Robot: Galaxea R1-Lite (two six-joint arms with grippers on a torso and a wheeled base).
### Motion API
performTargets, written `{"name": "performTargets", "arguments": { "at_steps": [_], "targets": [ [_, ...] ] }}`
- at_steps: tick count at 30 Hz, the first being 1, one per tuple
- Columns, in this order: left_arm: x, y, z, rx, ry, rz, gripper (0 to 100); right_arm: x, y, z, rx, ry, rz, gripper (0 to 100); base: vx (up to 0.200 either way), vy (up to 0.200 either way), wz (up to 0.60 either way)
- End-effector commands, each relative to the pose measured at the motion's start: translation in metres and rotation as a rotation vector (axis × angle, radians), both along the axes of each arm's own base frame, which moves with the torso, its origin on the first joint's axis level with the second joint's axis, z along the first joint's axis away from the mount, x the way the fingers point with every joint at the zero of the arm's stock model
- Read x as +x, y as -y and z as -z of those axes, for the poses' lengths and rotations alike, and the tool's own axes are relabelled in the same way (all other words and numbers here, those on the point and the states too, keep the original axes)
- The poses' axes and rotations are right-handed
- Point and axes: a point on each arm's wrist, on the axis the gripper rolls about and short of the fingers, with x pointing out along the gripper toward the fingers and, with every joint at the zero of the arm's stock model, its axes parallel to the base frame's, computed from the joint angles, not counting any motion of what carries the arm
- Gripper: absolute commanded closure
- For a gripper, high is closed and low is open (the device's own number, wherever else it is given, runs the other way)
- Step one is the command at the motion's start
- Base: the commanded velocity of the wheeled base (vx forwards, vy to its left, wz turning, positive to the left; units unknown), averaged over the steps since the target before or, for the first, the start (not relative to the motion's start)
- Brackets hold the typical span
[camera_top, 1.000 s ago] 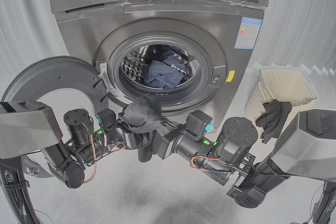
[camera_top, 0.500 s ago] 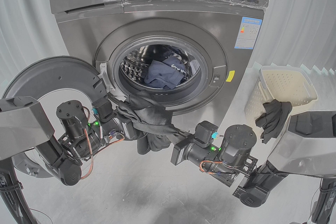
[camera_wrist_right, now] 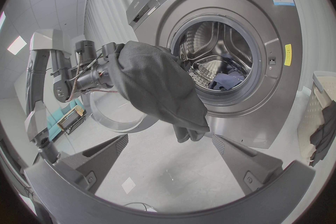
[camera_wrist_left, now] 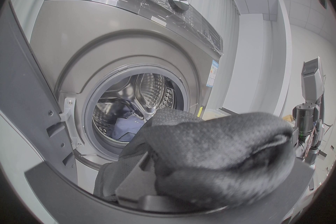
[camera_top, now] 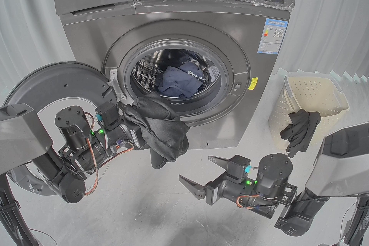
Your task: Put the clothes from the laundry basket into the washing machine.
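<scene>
While the left claw [camera_top: 140, 131] holds one garment [camera_top: 165, 127], the right claw [camera_top: 195, 168] gapes empty. Another cloth [camera_top: 301, 131] waits on the basket [camera_top: 326, 79] at three o'clock.

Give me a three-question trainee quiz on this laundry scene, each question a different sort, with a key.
1. True or false: the washing machine door is shut.
2. Which claw holds the dark garment? A) left B) right C) neither
3. Fill in: the right claw is ____.
Key: 1 false, the door stands open. 2 A, the left claw. 3 open.
</scene>
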Motion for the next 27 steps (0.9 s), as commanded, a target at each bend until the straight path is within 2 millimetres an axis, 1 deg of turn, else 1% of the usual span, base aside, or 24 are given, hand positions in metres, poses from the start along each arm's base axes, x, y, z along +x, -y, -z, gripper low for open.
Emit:
{"name": "performTargets", "arguments": {
  "at_steps": [1,3,6,7,9,11,13,15,19,23,27],
  "targets": [
    [-0.008,-0.004,-0.011,-0.015,0.022,0.002,100,-0.019,0.021,-0.015,-0.010,0.014,-0.025,0,0.000,0.000,0.00],
    [-0.011,-0.006,-0.012,-0.024,0.013,0.000,100,-0.015,0.028,-0.019,-0.004,0.023,0.002,0,0.000,0.000,0.00],
    [-0.016,-0.010,-0.011,-0.022,0.000,-0.007,100,-0.013,0.047,-0.015,-0.053,0.020,0.054,0,0.000,0.000,0.00],
    [-0.020,-0.012,-0.013,-0.023,0.001,-0.012,100,-0.012,0.053,-0.018,-0.055,0.025,0.070,0,0.000,0.000,0.00],
    [-0.025,-0.014,-0.016,-0.028,0.001,-0.017,100,-0.008,0.060,-0.023,-0.040,0.036,0.096,0,0.000,0.000,0.00],
    [-0.028,-0.016,-0.017,-0.027,0.002,-0.020,100,-0.003,0.066,-0.023,-0.036,0.034,0.125,0,0.000,0.000,0.00],
    [-0.034,-0.019,-0.011,-0.007,-0.022,-0.017,100,0.005,0.074,-0.022,-0.036,0.028,0.169,0,0.000,0.000,0.00],
    [-0.038,-0.023,-0.013,-0.004,-0.018,-0.024,100,0.009,0.079,-0.024,-0.029,0.036,0.195,0,0.000,0.000,0.00],
    [-0.036,-0.027,-0.013,-0.005,-0.017,-0.039,100,0.012,0.079,-0.028,-0.018,0.052,0.203,0,0.000,0.000,0.00],
    [-0.034,-0.027,-0.014,-0.009,-0.016,-0.042,100,0.016,0.079,-0.030,-0.009,0.062,0.209,0,0.000,0.000,0.00],
    [-0.035,-0.026,-0.012,-0.011,-0.027,-0.035,100,0.014,0.078,-0.029,-0.010,0.056,0.204,0,0.000,0.000,0.00]
  ]
}}
